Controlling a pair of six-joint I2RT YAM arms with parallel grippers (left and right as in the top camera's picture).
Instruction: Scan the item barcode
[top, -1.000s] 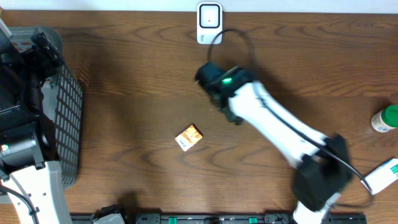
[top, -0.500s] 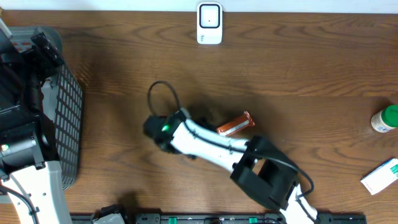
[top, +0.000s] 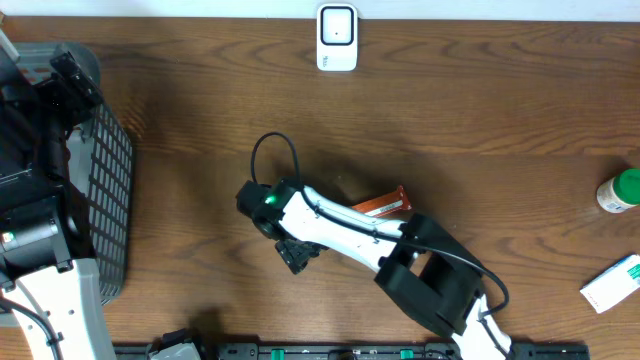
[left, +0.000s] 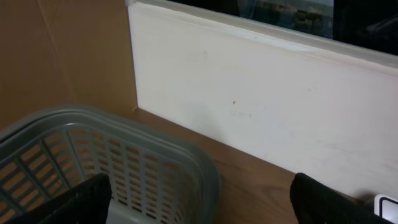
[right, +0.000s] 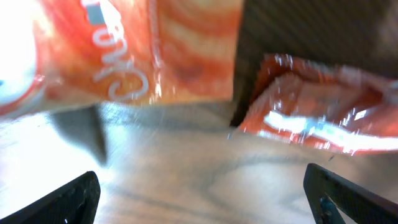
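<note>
A shiny orange packet (top: 386, 205) lies on the table against my right arm; in the right wrist view it is at the right (right: 317, 118). A small orange box (right: 124, 50) shows at the top left of that view; the arm hides it from overhead. My right gripper (top: 296, 254) (right: 205, 193) hangs low over the bare wood just in front of both, open, with nothing between its fingers. The white scanner (top: 337, 38) stands at the table's far edge. My left gripper (left: 199, 199) is open and empty over the basket rim.
A grey slatted basket (top: 108, 200) (left: 124, 155) fills the left side under the left arm. A green-capped bottle (top: 620, 190) and a white-and-green box (top: 612, 283) sit at the right edge. A white wall board (left: 261, 93) runs behind the table.
My right arm swung from near the scanner down to the table's middle, and its gripper went from shut to open. The orange packet now lies on the table. The left arm is unmoved.
</note>
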